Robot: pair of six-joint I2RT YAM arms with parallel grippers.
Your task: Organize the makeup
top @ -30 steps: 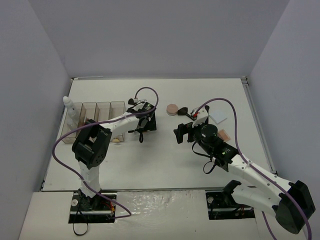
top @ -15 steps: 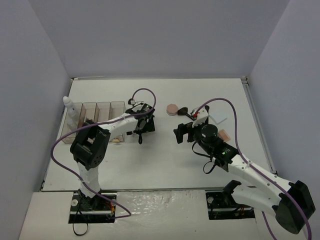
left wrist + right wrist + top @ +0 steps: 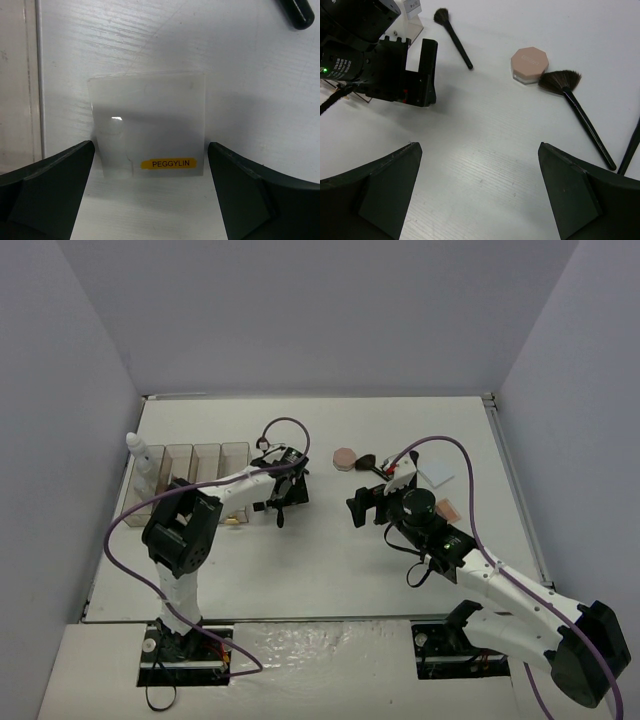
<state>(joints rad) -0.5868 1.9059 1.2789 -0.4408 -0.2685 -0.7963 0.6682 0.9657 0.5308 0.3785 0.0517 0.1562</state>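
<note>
In the left wrist view a flat clear square packet [image 3: 149, 117] with a yellow "PEGGYLIN" label lies on the table. My left gripper [image 3: 150, 146] is open, with its black fingers [image 3: 55, 190] on either side of the packet's near edge and not touching it. My right gripper [image 3: 479, 146] is also open, over bare table. Beyond it lie a pink octagonal compact [image 3: 530, 62], a fan brush [image 3: 570, 97] and a round brush [image 3: 452, 32]. From above, the left gripper [image 3: 283, 495] sits beside the bins and the right gripper [image 3: 363, 506] near the middle. A white pad [image 3: 436, 476] and a tan palette [image 3: 449, 509] lie to the right.
Several clear bins [image 3: 195, 472] stand in a row at the left, with a white bottle [image 3: 140, 455] at their far left end. One bin wall [image 3: 30, 75] shows just left of the packet. A black handle tip [image 3: 300, 15] lies beyond the packet.
My left gripper has shifted slightly to the left, still open. The right arm has not moved.
</note>
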